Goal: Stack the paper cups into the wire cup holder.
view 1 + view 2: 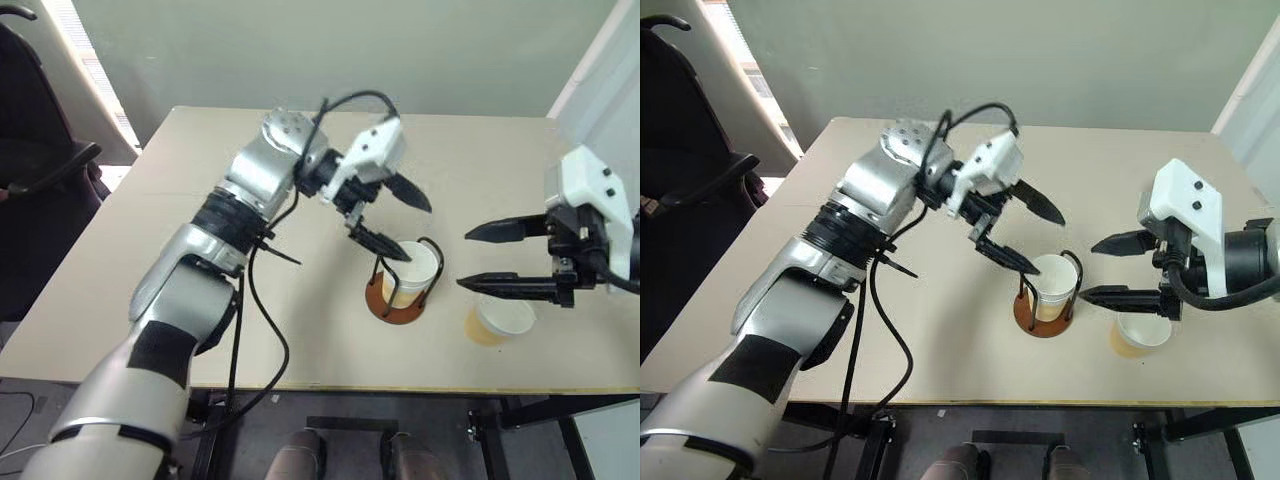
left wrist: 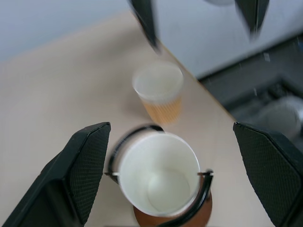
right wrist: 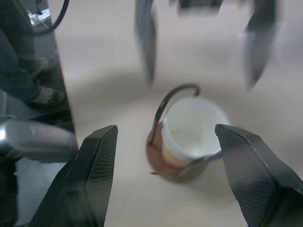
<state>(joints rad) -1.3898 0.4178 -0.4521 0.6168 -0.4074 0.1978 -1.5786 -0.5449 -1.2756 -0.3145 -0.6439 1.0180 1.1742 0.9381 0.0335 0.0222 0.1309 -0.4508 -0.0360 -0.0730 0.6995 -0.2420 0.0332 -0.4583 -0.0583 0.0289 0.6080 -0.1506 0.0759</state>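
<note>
The left gripper (image 1: 392,217) hangs above the wire cup holder (image 1: 402,300) with its two black fingers spread wide and nothing between them; its lower fingertip overlaps the rim of the cup in the holder (image 1: 411,272) in the view, but is well above it. That cup is pale yellow-tan outside and white inside with a rolled white rim, and it stands upright inside thin black wire loops that rise from a round reddish-brown disc base. The holder stands near the table's (image 1: 180,250) near edge, right of centre. To its right the right gripper (image 1: 485,258) is also open and empty, fingers pointing left toward the holder. Beneath it, just beside the holder and closer to the near edge, a second paper cup (image 1: 501,320) stands upright on the table.
</note>
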